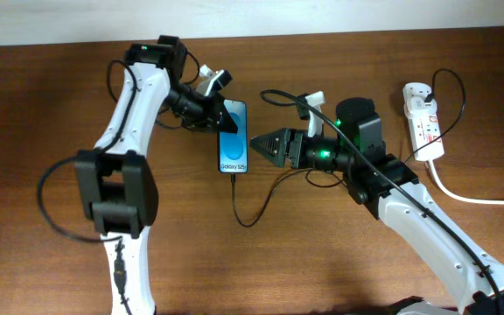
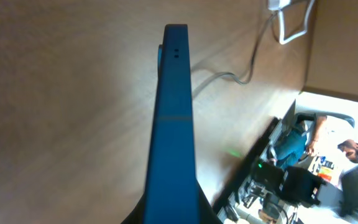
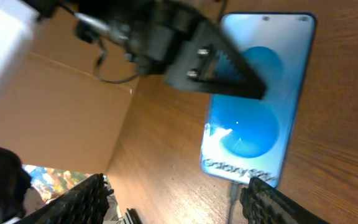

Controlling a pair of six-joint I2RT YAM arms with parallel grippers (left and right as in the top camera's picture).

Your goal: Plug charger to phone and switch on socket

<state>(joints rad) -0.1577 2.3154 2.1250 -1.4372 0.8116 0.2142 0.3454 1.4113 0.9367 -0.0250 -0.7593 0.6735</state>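
The phone [image 1: 233, 140] is held up above the wooden table, screen lit blue with "Galaxy S25" text. It also shows in the right wrist view [image 3: 260, 99] and edge-on in the left wrist view [image 2: 173, 124]. My left gripper [image 1: 222, 117] is shut on the phone's far end. The charger [image 1: 239, 206], a thin black cable, meets the phone's near edge, and its tip [image 3: 234, 190] sits against the port. My right gripper [image 1: 255, 143] is open and empty just right of the phone, its fingers [image 3: 176, 205] spread wide. The socket [image 1: 423, 122] lies at the far right.
The charger cable loops across the table in front of the phone and runs under my right arm. A thick white cord [image 1: 471, 197] leaves the power strip toward the right edge. A black plug and cable [image 1: 436, 87] sit at the strip's far end.
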